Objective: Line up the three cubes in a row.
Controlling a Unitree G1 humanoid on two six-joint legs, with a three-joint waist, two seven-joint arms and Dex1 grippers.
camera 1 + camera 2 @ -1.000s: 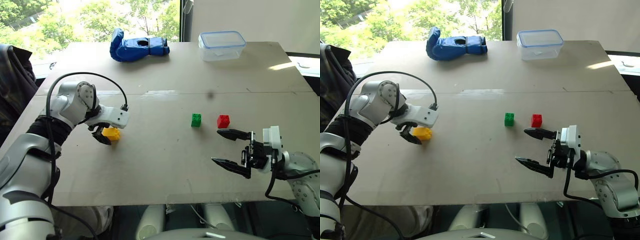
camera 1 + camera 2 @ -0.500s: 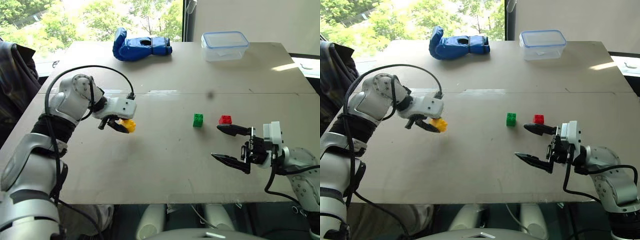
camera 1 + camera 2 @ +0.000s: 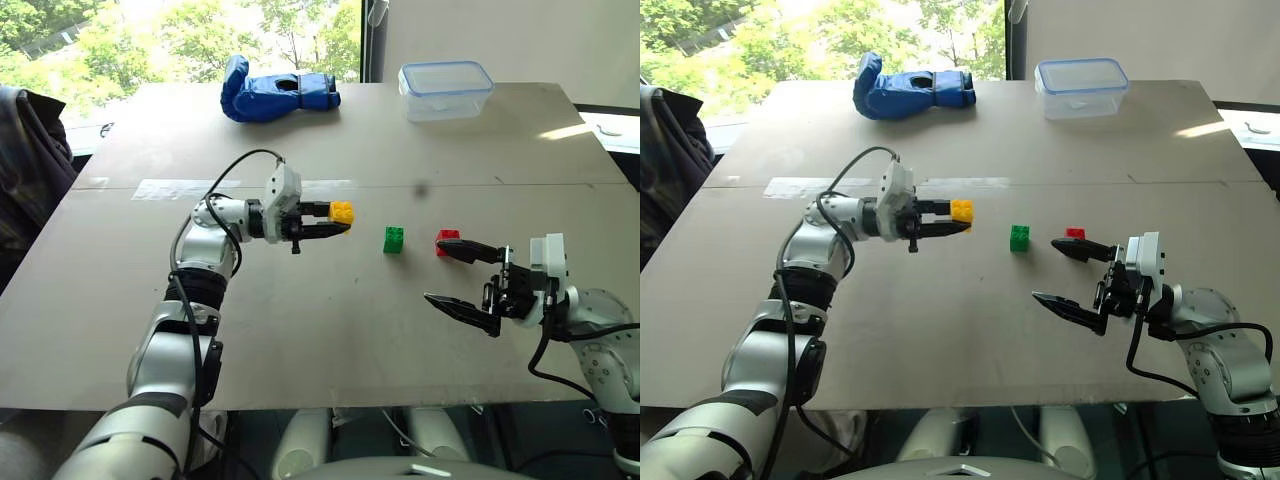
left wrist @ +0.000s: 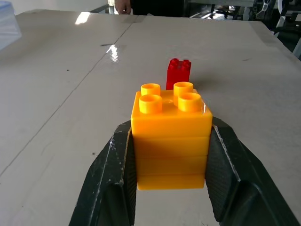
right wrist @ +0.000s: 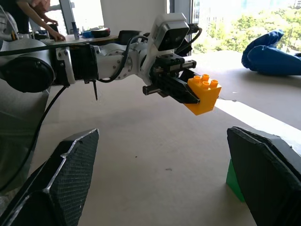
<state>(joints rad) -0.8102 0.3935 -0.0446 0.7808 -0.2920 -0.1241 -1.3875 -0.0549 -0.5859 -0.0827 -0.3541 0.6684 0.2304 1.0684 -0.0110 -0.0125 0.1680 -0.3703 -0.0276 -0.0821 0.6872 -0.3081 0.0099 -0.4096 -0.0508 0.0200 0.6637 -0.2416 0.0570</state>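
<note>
Left eye view, read from left to right: the left gripper [image 3: 338,220] is clenched on the yellow cube [image 3: 342,211], carried clear above the table [image 3: 300,330], with the green cube [image 3: 394,239] just beyond its fingertips and the red cube [image 3: 446,241] next along. Farthest right, the right gripper [image 3: 462,277] is spread wide and empty, its upper finger close beside the red cube. To finish well, I judge the yellow cube should come down upright just short of the green one, level with both, spaced like the green-red gap, and let go only once it sits flat.
</note>
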